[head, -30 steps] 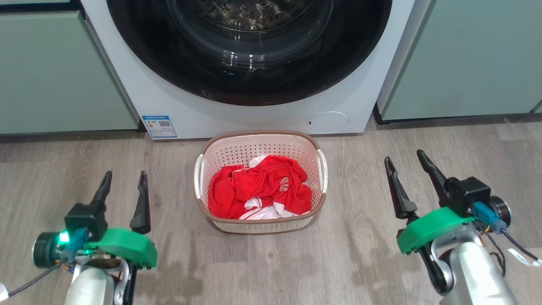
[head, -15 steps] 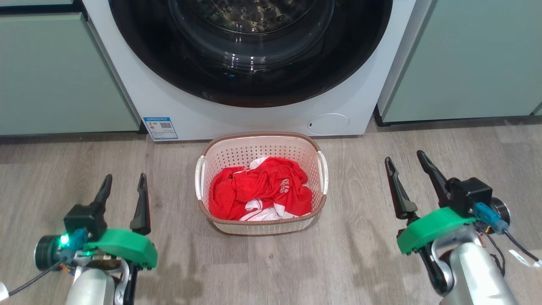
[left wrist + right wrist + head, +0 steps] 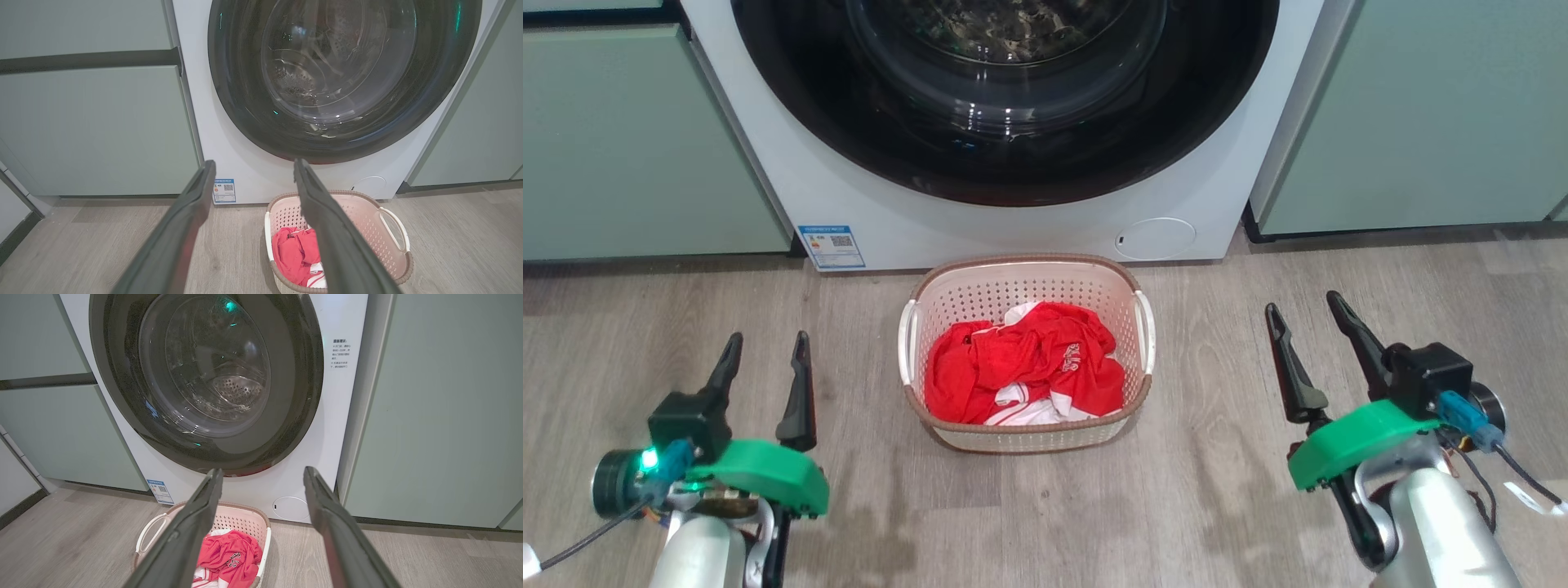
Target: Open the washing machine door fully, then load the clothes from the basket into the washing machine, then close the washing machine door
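The white washing machine (image 3: 980, 224) stands ahead with its round black-rimmed door (image 3: 1005, 106) shut against the front. The door (image 3: 339, 73) (image 3: 208, 379) shows its glass bowl and the steel drum behind it. On the floor right before the machine sits the cream basket (image 3: 1025, 278) holding red clothes (image 3: 1029, 363) with white trim. My left gripper (image 3: 765, 349) hovers open over the floor left of the basket. My right gripper (image 3: 1303, 306) hovers open to the basket's right. Both hold nothing. The basket (image 3: 392, 228) (image 3: 147, 535) and clothes (image 3: 296, 253) (image 3: 231, 555) lie beyond my fingers.
Pale green cabinets (image 3: 629, 147) (image 3: 1429, 122) flank the machine on both sides. A blue sticker (image 3: 832, 245) and a round white hatch (image 3: 1156, 238) sit low on the machine's front. Grey wood floor (image 3: 1045, 506) spreads around the basket.
The whole head picture has shifted slightly downward, so the camera moved a little. The grippers, basket and door stay where they were.
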You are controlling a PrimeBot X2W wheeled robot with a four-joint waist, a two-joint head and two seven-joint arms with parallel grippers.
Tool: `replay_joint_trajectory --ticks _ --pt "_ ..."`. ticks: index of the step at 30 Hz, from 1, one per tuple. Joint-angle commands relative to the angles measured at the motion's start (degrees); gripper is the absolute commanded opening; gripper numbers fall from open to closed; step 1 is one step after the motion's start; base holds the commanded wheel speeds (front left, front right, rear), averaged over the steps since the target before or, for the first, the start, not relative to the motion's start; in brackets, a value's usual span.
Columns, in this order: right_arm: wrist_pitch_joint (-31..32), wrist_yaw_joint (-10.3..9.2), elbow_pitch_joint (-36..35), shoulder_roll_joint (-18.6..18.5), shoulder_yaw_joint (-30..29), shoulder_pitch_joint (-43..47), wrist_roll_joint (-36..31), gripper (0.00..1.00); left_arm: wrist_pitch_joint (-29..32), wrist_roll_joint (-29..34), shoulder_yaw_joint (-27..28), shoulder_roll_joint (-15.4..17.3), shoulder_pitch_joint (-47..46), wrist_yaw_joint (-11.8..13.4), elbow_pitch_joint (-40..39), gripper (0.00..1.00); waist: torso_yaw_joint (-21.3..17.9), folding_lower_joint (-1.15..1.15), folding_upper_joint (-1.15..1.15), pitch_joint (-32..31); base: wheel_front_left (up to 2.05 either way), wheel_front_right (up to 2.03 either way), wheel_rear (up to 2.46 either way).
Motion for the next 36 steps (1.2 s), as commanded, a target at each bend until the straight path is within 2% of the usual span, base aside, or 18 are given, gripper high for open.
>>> replay_joint_trajectory --ticks 1,9,26,36 --pt "-0.5 -0.01 -1.9 0.1 1.3 -1.9 0.5 1.0 -0.7 0.3 1.7 1.3 -2.7 0.1 -2.1 1.0 0.0 0.0 0.0 0.0 0.12 0.52 -0.64" --pt "-0.4 -0.01 -2.1 0.1 1.0 -1.9 0.8 1.0 -0.7 0.7 1.6 1.5 -2.7 0.1 -2.5 1.0 -0.3 0.0 0.0 0.3 0.53 0.91 -1.45" --pt "-0.8 -0.01 -2.2 0.1 0.1 -1.9 1.3 1.0 -0.7 0.4 1.6 1.2 -3.3 -0.9 -3.3 1.0 -1.1 0.0 0.0 0.9 1.07 1.3 -2.37" --pt "-0.9 -0.01 -2.1 0.1 0.0 -1.8 1.7 1.0 -0.7 0.6 1.5 1.2 -2.8 -1.8 -4.1 1.0 -1.2 0.0 0.0 0.8 0.59 0.59 -1.18"
